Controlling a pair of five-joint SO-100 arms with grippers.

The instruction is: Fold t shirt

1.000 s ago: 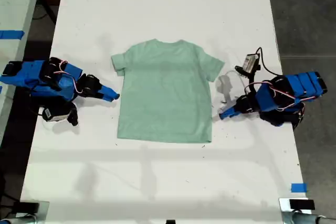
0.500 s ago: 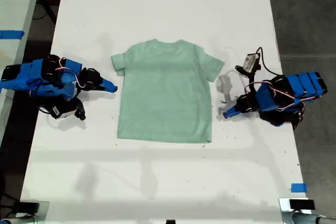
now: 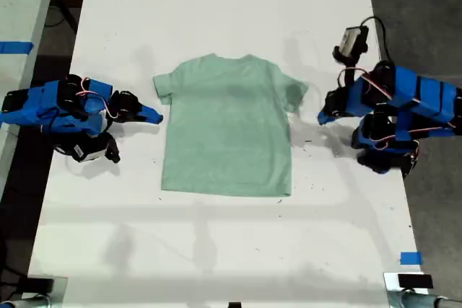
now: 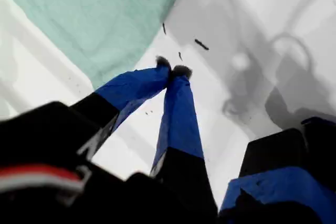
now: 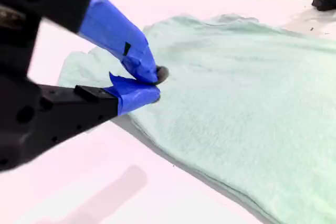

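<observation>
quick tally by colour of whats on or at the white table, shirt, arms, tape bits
mint green: 1, the t shirt
blue: 2 arms, my first end effector and my second end effector
blue tape: 1 piece on the white table
total: 4

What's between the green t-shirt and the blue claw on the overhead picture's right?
Only bare white table with a few dark specks separates my first end effector from the t shirt, in the exterior and first wrist views.
</observation>
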